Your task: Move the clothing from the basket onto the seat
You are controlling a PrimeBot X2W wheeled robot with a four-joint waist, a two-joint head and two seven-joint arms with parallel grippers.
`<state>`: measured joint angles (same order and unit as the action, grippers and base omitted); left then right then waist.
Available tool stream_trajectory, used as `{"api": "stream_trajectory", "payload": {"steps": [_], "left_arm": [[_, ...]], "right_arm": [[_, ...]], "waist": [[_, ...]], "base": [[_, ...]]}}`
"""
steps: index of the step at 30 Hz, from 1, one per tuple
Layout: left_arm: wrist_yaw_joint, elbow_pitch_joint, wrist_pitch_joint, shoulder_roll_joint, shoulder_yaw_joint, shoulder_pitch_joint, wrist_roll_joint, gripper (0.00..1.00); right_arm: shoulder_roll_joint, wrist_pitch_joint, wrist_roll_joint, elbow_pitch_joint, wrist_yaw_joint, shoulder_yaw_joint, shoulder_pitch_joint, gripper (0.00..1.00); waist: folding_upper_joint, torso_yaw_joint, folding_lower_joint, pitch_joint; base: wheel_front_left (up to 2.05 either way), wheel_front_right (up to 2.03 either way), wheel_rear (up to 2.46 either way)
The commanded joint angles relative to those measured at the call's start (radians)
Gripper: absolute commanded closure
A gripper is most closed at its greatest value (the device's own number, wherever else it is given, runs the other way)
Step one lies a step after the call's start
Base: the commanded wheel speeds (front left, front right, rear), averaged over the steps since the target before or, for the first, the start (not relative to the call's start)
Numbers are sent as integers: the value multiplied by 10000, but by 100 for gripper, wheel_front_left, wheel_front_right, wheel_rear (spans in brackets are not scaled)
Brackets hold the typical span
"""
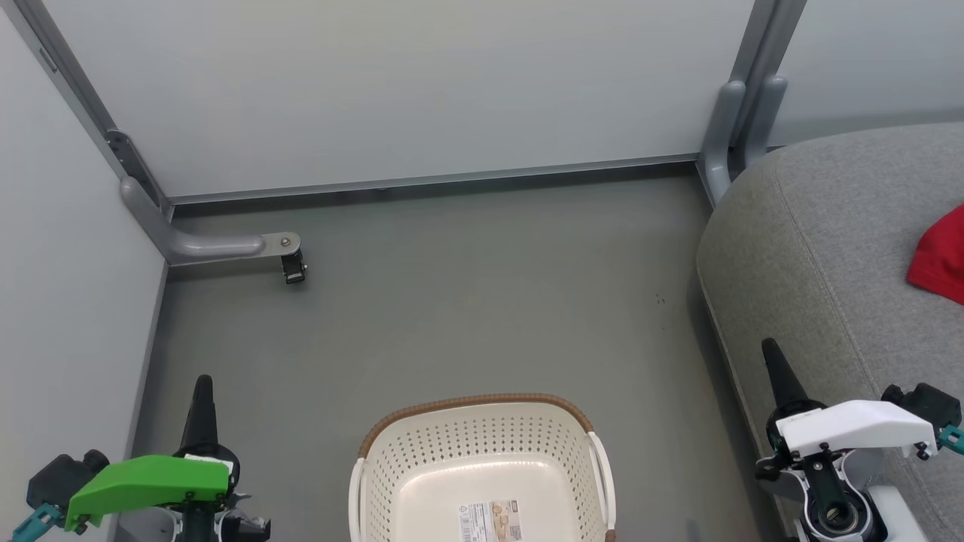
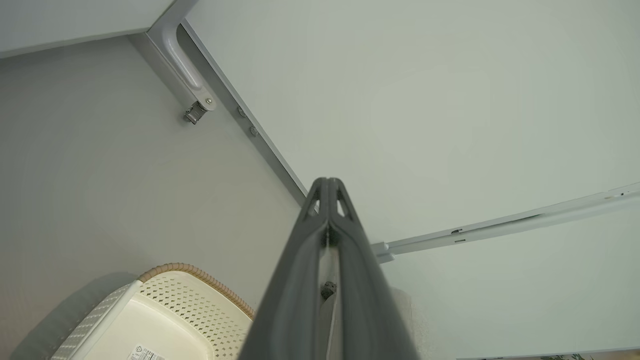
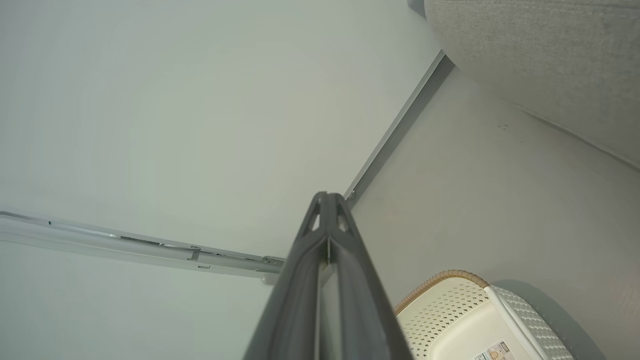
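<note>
Clothing (image 1: 940, 260) shows as a red fold on the seat (image 1: 821, 248) at the head view's right edge, well apart from the basket (image 1: 482, 444), which stands on the floor (image 1: 452, 301) empty of cloth, so the move looks done. Left hand (image 1: 202, 395) and right hand (image 1: 777, 365) flank the basket, both clenched on nothing. Most of the clothing lies out of frame, so a part hanging over a hidden seat edge could drag it off, and the right hand, just beside the seat's rounded side, could scrape the upholstery if it swings outward.
</note>
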<state>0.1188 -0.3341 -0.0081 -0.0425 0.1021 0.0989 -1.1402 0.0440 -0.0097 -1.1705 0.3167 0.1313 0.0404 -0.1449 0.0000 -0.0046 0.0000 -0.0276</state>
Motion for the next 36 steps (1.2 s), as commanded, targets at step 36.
{"api": "stream_trajectory", "payload": {"steps": [36], "left_arm": [[118,658,863,-103,111,139,-3268,100]], "right_arm": [[78,874,-3056,-549,-8,532,311,100]], "waist": [[0,29,0,151]], "base": [[0,0,0]]}}
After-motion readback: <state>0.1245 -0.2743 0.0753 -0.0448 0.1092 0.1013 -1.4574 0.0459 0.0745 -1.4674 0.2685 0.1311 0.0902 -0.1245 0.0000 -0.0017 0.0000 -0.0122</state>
